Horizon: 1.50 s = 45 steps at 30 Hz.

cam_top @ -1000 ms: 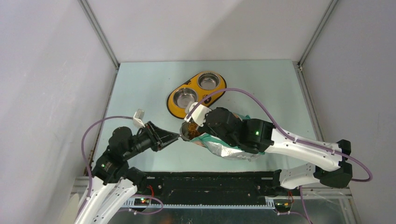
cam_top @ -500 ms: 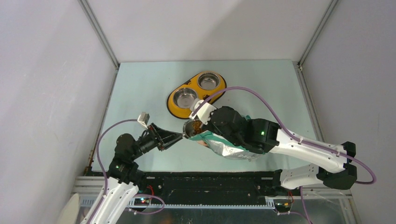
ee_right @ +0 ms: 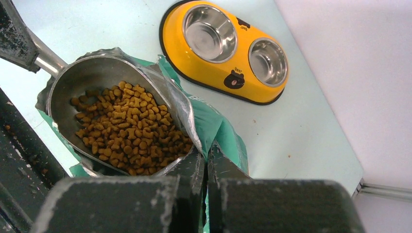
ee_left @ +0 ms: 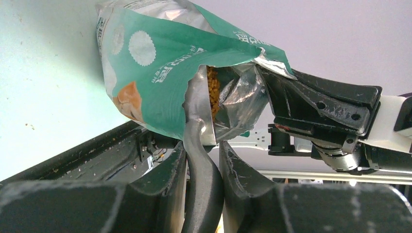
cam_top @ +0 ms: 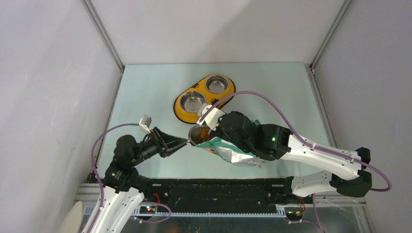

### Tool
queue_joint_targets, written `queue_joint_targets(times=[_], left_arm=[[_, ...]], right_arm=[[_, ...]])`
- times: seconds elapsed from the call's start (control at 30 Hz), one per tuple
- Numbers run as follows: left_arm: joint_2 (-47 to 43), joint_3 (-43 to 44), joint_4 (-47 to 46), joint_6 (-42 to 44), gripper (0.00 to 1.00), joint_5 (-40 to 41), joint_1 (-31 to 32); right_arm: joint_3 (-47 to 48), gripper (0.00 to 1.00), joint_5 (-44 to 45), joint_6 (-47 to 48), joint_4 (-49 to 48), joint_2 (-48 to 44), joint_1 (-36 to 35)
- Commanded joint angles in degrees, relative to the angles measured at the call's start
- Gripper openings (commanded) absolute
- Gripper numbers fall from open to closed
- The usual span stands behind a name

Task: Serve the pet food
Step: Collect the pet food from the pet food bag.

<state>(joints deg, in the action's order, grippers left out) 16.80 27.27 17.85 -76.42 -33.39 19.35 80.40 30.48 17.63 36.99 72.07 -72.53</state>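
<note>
Brown pet food (ee_right: 127, 130) fills the bowl of a grey metal scoop (ee_right: 87, 80), which lies inside the open mouth of the teal-and-white bag (ee_right: 216, 127). My left gripper (ee_left: 201, 162) is shut on the scoop's handle (ee_left: 200, 184). Past it, kibble (ee_left: 212, 92) shows in the bag's opening (ee_left: 160, 73). My right gripper (ee_right: 207, 156) is shut on the bag's rim, pinching the foil edge beside the scoop. From above, the scoop (cam_top: 200, 135) sits between both grippers, over the bag (cam_top: 234, 154) held above the table.
A yellow feeder (cam_top: 182, 110) with two steel bowls (cam_top: 194, 101) (cam_top: 216, 84) stands just beyond the scoop, both bowls bare (ee_right: 210, 32). White walls close in on three sides. A black rail (cam_top: 218, 189) runs along the near table edge.
The left arm's elbow swung right, then back left. The scoop has stayed in the bag's mouth, shifting only slightly. Both grips are unchanged.
</note>
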Motion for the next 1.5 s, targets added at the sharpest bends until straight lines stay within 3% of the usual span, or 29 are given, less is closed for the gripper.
queue_joint_targets(times=[0.0,0.23,0.87,1.27,1.47], left_arm=[[-0.11,6.71,0.88,2.23,0.00,4.79,-1.78],[2.35,15.55,7.33,6.36,0.00,6.13,-1.79],[1.83,26.62,22.87,13.13,0.00,9.88,-1.78],[-2.76,19.93,16.31,9.69,0.00,9.59,-1.84],[-7.52,9.48,5.34,3.69,0.00,8.52,-1.82]], right_arm=[[2.96,0.00,7.44,2.56,0.35,-2.13,0.65],[3.81,0.00,5.00,2.18,0.24,-0.48,0.49],[4.50,0.00,6.54,1.43,0.75,-1.92,-0.03],[4.11,0.00,7.41,-0.02,-1.27,-3.50,-0.66],[3.58,0.00,8.27,-1.46,-2.65,-4.77,-0.74]])
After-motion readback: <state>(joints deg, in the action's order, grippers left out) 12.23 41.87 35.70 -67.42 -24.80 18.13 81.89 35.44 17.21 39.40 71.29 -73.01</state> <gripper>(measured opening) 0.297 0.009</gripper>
